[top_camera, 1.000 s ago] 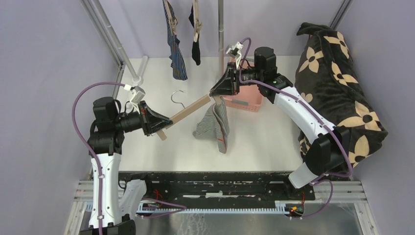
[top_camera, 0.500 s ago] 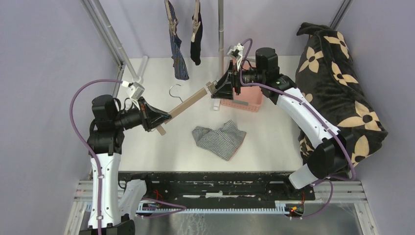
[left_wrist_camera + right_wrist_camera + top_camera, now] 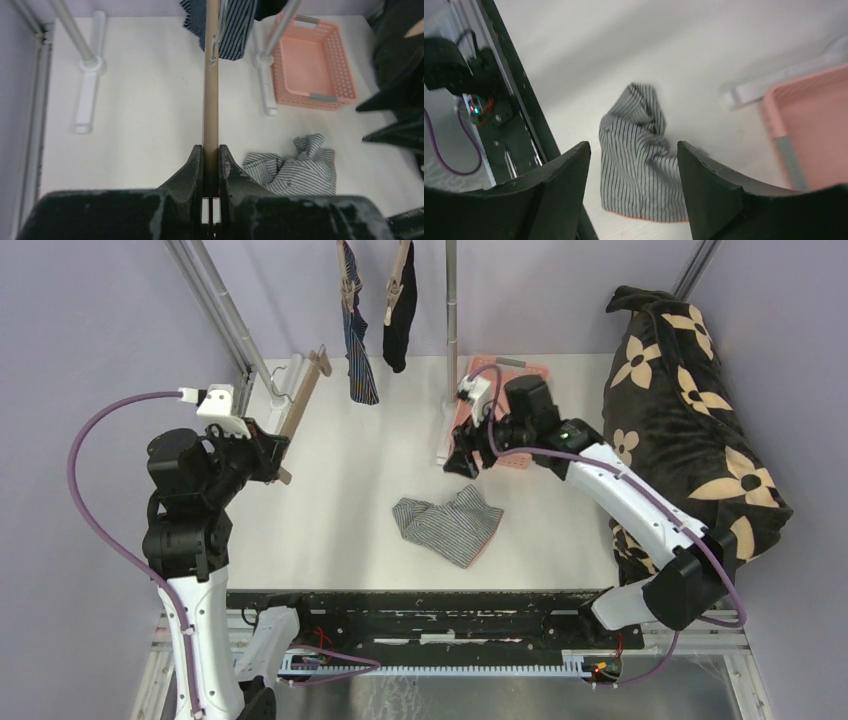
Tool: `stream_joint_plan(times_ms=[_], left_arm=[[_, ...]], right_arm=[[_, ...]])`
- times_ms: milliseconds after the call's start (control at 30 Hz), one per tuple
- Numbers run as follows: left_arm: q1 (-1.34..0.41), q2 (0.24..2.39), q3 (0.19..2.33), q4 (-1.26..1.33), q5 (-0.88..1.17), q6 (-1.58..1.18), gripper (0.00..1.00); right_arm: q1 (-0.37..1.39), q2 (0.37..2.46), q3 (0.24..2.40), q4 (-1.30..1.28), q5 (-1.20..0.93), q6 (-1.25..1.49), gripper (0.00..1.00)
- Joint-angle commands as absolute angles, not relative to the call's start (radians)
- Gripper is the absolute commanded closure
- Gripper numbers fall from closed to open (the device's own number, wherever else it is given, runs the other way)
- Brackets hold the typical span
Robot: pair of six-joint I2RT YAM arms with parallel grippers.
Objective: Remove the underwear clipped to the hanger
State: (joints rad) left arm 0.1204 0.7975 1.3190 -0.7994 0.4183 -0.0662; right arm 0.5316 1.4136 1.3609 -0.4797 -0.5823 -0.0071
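1. The left hand (image 3: 210, 152) is clamped on a wooden hanger (image 3: 212, 90), well left of the basket (image 3: 344, 65).
2. The right hand (image 3: 633, 150) is held with fingers apart, just left of the basket.
3. The grey briefs (image 3: 447, 525) are crumpled on the desk (image 3: 350, 500), in front of the basket.
4. Navy briefs (image 3: 360, 365) and black briefs (image 3: 400, 320) are hung behind and left of the basket.

From above, the navy thin-striped cloth brief (image 3: 360, 360) and the plain black cloth brief (image 3: 398, 320) ran off the top edge, so I could not see their upper ends. My right arm (image 3: 610, 475) covered most of the pink plastic mesh basket (image 3: 500, 364). In my left wrist view, the flat wooden hanger bar (image 3: 212, 90) left the frame at the top, and the large black flower-print blanket (image 3: 395, 60) was cropped at the right.
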Motion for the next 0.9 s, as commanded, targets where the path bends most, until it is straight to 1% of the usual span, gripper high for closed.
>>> stream_joint_plan(times_ms=[0,100,167,267,433,533,567,600,633,667,700,733,767,867], left_arm=[[0.123,0.783,1.380,-0.846,0.190,-0.106,0.97],[0.122,0.775,1.376,-0.864,0.107,-0.121,0.97],[0.121,0.766,1.367,-0.864,0.054,-0.128,0.97],[0.123,0.760,1.354,-0.843,0.011,-0.129,0.97],[0.122,0.750,1.313,-0.756,-0.039,-0.143,0.97],[0.122,0.754,1.292,-0.700,-0.045,-0.153,0.97],[0.122,0.757,1.287,-0.679,-0.049,-0.155,0.97],[0.122,0.759,1.282,-0.658,-0.055,-0.156,0.97],[0.122,0.761,1.280,-0.627,-0.062,-0.158,0.97],[0.121,0.766,1.280,-0.604,-0.066,-0.157,0.97],[0.122,0.772,1.282,-0.582,-0.068,-0.157,0.97],[0.121,0.781,1.286,-0.561,-0.069,-0.157,0.97],[0.122,0.792,1.289,-0.542,-0.066,-0.156,0.97],[0.122,0.830,1.300,-0.472,-0.041,-0.156,0.97]], right_arm=[[0.675,1.482,1.269,-0.619,-0.361,-0.077,0.27],[0.791,1.591,1.261,-0.690,-0.179,-0.108,0.24],[0.830,1.668,1.261,-0.707,-0.139,-0.115,0.21],[0.849,1.741,1.247,-0.674,-0.131,-0.101,0.20],[0.849,1.800,1.245,-0.636,-0.123,-0.080,0.19],[0.850,1.844,1.251,-0.629,-0.107,-0.070,0.19],[0.851,1.865,1.252,-0.625,-0.098,-0.062,0.25],[0.851,1.885,1.257,-0.628,-0.091,-0.055,0.33],[0.851,1.907,1.266,-0.636,-0.085,-0.052,0.46],[0.851,1.926,1.273,-0.644,-0.078,-0.047,0.63],[0.851,1.944,1.284,-0.653,-0.071,-0.041,0.82],[0.851,1.956,1.292,-0.664,-0.056,-0.035,0.96],[0.852,1.958,1.296,-0.671,-0.039,-0.027,0.99],[0.853,1.881,1.282,-0.649,-0.015,-0.017,0.99]])
